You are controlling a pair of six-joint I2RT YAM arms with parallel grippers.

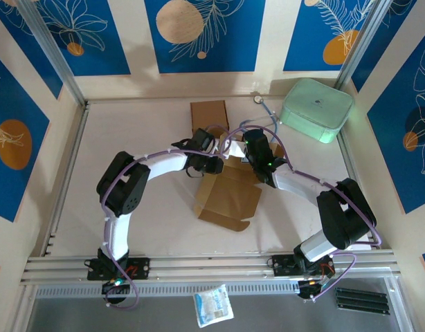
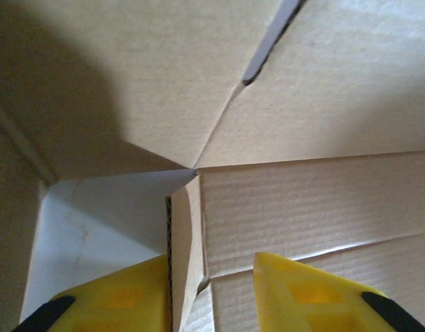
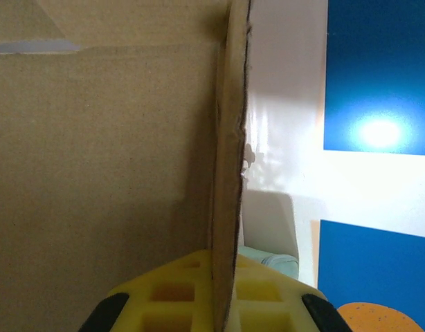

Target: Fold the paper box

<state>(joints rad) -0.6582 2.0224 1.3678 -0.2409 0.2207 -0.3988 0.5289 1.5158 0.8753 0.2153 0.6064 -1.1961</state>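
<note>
Mid-table, between the two arms, the paper box lies mostly unfolded, its broad brown panels spread flat toward the near side while its far edge is lifted where the grippers meet; a second brown cardboard piece rests farther back, and a mint-green container sits at the far right, both well apart from the work. The right gripper is pinching an upright wall panel edge-on, yellow pads pressed to both faces; the left gripper straddles a corner flap, jaws partly spread, one pad against the flap's edge and the other apart from it, so no firm hold is evident.

By my reading, the step in hand is raising the walls at one corner, with the base not yet boxed in. The next move likely calls for the left jaws to pinch that flap and turn it inward along its crease, while the right holds its wall upright; pulling unevenly could tear the corner or flatten the wall.
</note>
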